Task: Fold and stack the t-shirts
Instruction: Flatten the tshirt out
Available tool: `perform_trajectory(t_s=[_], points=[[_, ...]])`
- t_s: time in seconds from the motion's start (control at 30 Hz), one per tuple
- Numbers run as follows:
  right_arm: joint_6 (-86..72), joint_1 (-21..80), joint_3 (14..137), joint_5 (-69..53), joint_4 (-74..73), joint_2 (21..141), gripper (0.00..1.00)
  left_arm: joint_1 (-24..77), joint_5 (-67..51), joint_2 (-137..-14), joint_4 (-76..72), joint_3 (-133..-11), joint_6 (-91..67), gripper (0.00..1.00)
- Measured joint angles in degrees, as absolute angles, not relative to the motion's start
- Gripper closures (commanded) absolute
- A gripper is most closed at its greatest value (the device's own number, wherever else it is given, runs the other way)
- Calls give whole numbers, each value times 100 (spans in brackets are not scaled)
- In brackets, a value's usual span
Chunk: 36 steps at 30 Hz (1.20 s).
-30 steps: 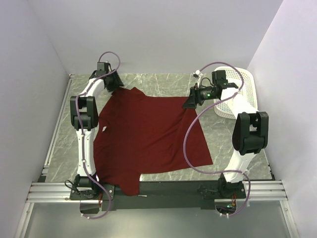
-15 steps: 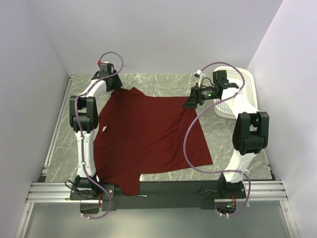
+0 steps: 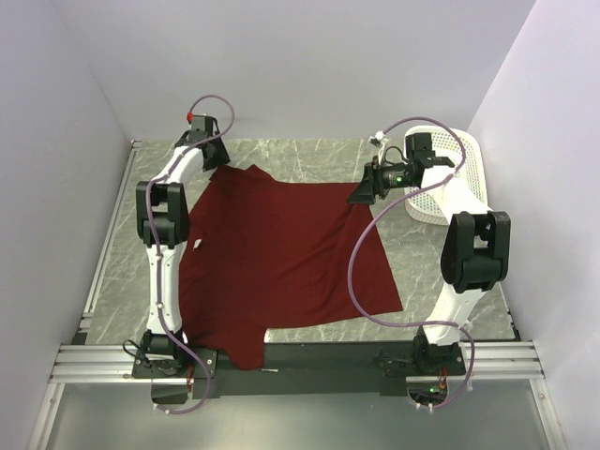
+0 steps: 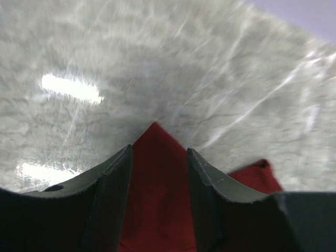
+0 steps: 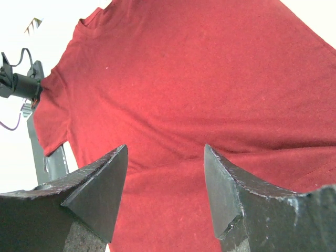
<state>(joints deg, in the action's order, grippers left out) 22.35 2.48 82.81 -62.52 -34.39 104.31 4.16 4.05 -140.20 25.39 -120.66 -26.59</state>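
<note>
Nearest the arm bases, one sleeve of the maroon t-shirt (image 3: 281, 253) is being let hang over the near edge of the table (image 3: 122, 272). The rest of the garment is lying flat and unfolded on the marble, with the neck to the left.

Farther back, the far right corner of the cloth is being hovered over by the right gripper (image 3: 359, 194). Its fingers are being held wide apart, with nothing pinched between them in the wrist view. At the far left, the tip of the other sleeve is being straddled by the left gripper (image 3: 217, 157). Its jaws are likewise being held apart, with red cloth lying in the gap but not yet clamped.

Beyond them, at the far right, a white basket (image 3: 469, 155) is being left untouched.

By the look of it, the first fold is being set up. For the next move, the cloth at the far left is to be clamped firmly by the left gripper.
</note>
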Motion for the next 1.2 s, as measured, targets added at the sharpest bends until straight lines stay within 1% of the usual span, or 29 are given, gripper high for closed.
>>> perform_trajectory(t_s=[0.1,0.2,0.23,0.3,0.33,0.37,0.47,0.57,0.63,0.73,0.93,1.0,1.03,1.1,1.13,1.2], points=[[2235,224,8281,-6272,-3444,10431,34,416,443,-14151,2659,-12066,-2626,51],[2235,204,8281,-6287,-3459,10431,34,416,475,-14164,2698,-12101,-2576,59],[2235,198,8281,-6292,-3465,10431,34,416,475,-14171,2724,-12101,-2558,69],[2235,193,8281,-6292,-3476,10431,34,414,447,-14184,2746,-12114,-2521,84],[2235,193,8281,-6292,-3476,10431,34,414,421,-14195,2751,-12116,-2491,99],[2235,191,8281,-6294,-3476,10431,34,414,357,-14199,2742,-12114,-2429,100],[2233,178,8281,-6305,-3476,10431,34,412,108,-14186,2591,-12031,-2381,100],[2233,148,8281,-6316,-3476,10431,34,414,-198,-13948,2265,-11583,-2292,100],[2235,134,8281,-6326,-3476,10431,34,423,-425,-13618,2001,-11054,-2206,100],[2235,113,8281,-6348,-3479,10431,34,445,-757,-12864,1614,-10134,-2112,100],[2239,71,8281,-6377,-3505,10431,34,491,-1280,-10757,753,-8342,-1826,100],[2244,69,8281,-6396,-3531,10431,34,541,-1411,-10217,642,-7926,-1726,100],[2250,69,8281,-6403,-3542,10431,34,569,-1496,-10049,666,-7795,-1688,98],[2274,69,8281,-6420,-3575,10431,34,690,-1719,-9891,864,-7677,-1603,89],[2283,69,8281,-6423,-3588,10431,34,768,-1844,-9889,980,-7636,-1559,77],[2314,69,8281,-6453,-3629,10431,34,980,-2123,-9911,1236,-7408,-1503,61]])
